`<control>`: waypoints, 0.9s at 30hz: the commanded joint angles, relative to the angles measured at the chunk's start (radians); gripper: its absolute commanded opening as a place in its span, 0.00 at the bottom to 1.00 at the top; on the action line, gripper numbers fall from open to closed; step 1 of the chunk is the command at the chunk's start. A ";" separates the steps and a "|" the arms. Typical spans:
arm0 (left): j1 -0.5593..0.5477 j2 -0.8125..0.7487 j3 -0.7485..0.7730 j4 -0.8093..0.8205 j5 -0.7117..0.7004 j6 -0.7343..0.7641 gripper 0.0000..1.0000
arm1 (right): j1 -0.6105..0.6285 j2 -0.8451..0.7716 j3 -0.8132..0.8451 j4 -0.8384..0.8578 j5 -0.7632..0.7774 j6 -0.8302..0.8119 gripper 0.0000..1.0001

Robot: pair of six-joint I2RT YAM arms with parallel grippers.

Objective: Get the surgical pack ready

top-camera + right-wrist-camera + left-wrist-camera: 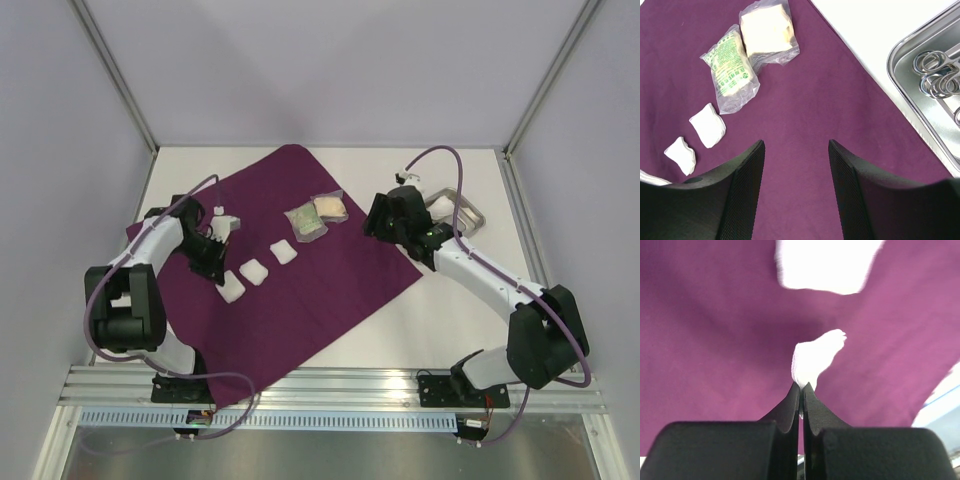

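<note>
**A:** Left claw (801, 386): jaws closed, pinching one corner of a crumpled gauze square (815, 357) above the purple cloth (715, 340).

**B:** Handling?

**A:** Judged very light, soft and not slippery. An edge pinch suffices, though it may unfold.

**B:** Right claw (796, 145)?

**A:** Jaws apart, empty, over the cloth. Beyond it, upper left of the frame, lie two clear packets (730, 70): probably slick, best taken at a sealed edge. Upper right, on the bare desk (865, 30), sits the steel tray (900, 80) with forceps (935, 75): rigid, heavier, so grip the rim.
</note>
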 commanded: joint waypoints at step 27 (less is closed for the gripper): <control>-0.107 0.272 0.272 0.007 0.198 -0.070 0.00 | 0.013 0.033 0.035 0.003 0.030 -0.019 0.57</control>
